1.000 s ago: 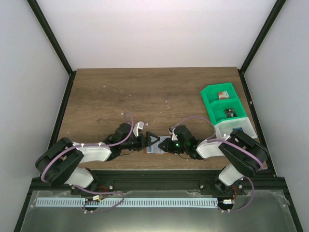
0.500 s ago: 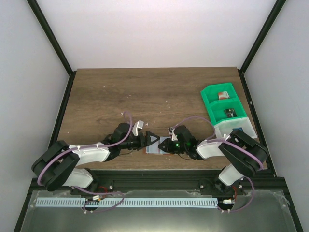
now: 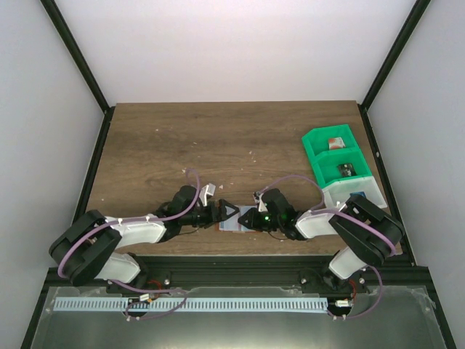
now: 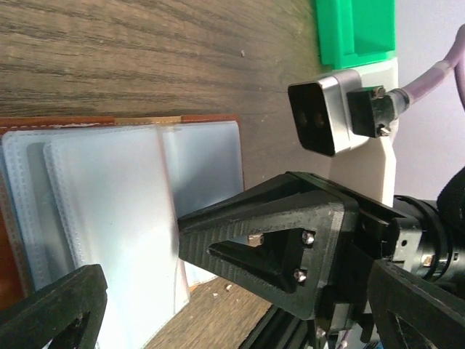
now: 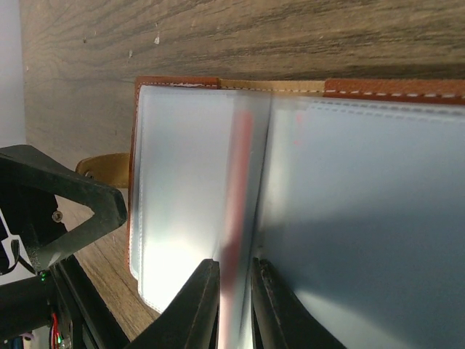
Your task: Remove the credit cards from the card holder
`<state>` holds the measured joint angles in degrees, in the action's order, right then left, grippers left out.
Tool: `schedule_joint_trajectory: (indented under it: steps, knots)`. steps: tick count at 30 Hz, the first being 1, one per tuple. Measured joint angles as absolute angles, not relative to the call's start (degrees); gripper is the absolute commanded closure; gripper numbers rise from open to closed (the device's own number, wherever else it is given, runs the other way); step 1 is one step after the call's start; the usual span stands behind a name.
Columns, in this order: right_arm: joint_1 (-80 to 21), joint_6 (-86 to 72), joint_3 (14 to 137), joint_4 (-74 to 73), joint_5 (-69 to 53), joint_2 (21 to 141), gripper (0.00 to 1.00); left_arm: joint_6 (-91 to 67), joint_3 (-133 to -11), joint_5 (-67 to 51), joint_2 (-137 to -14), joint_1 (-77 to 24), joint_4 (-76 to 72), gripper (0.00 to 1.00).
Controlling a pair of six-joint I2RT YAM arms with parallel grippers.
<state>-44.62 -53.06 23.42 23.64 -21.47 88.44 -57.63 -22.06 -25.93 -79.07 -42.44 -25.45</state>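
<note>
The card holder (image 3: 231,226) lies open near the table's front edge, with a reddish-brown rim (image 5: 392,89) and pale blue-grey sleeves (image 4: 109,218). My right gripper (image 5: 236,305) is shut on a thin leaf that stands edge-on between the sleeves and shows a reddish credit card (image 5: 240,182); I cannot tell whether a sleeve is pinched with it. It is seen from above in the top view (image 3: 251,217). My left gripper (image 4: 232,323) is open and empty, its fingers (image 4: 51,309) wide apart over the holder's near side, and is also in the top view (image 3: 225,211).
Two green bins (image 3: 330,145) and a white bin (image 3: 349,195) stand at the right edge; cards lie in them. The black front rail (image 3: 232,262) runs just in front of the holder. The right wrist camera (image 4: 323,109) hangs close over the holder.
The left arm's elbow has shifted slightly. Both grippers stay at the holder, the right one still pinching the reddish leaf.
</note>
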Motion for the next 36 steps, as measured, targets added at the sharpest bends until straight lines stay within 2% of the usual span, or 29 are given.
schedule_joint_trajectory:
  steps: [36]
  knots:
    - [-44.6, -53.1, 23.4, 23.7, -21.5, 88.4, 0.85, -56.4, -22.4, -25.0, -82.7, -42.4, -25.5, 0.00]
